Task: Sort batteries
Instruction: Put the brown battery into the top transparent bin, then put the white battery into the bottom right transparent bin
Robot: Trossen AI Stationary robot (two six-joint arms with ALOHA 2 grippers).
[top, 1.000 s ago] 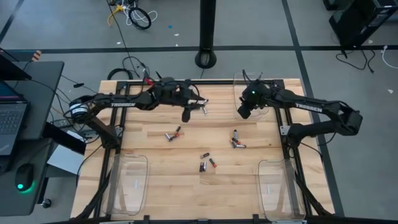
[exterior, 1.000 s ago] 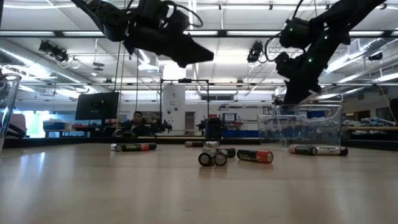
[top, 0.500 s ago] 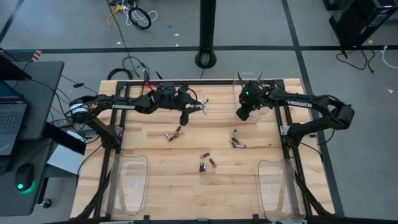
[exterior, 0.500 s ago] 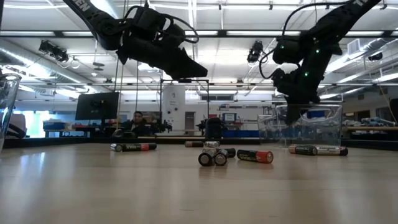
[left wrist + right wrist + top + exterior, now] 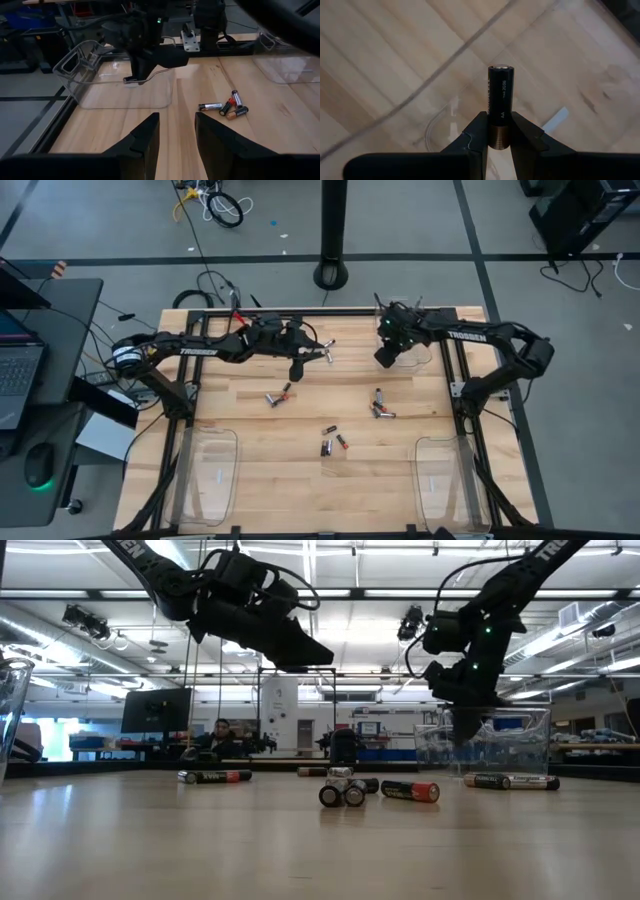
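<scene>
The right gripper point(image 5: 495, 131) pinched a black battery point(image 5: 499, 102) by its copper end, the cell standing out past the fingertips. In the high view this gripper point(image 5: 385, 358) hung at the edge of a clear tray point(image 5: 425, 352) near the table's point(image 5: 250, 470) far right corner; through the wrist camera the tray's point(image 5: 470, 45) floor lay directly beneath the held cell. From the low view the gripper point(image 5: 462, 725) reached down below the tray's point(image 5: 500, 745) top edge.

The left gripper point(image 5: 173, 131) was empty, its fingers parted with bare wood showing between them. It point(image 5: 297, 367) hung above the table, well to the left of the right gripper.

Loose batteries lay on the wood: a cluster of four point(image 5: 227, 106) ahead of the left gripper, which in the high view sat below the right gripper point(image 5: 379, 405); a pair point(image 5: 277, 395) just below the left gripper; and a small group point(image 5: 331, 442) between the two, nearer the table's front.
</scene>
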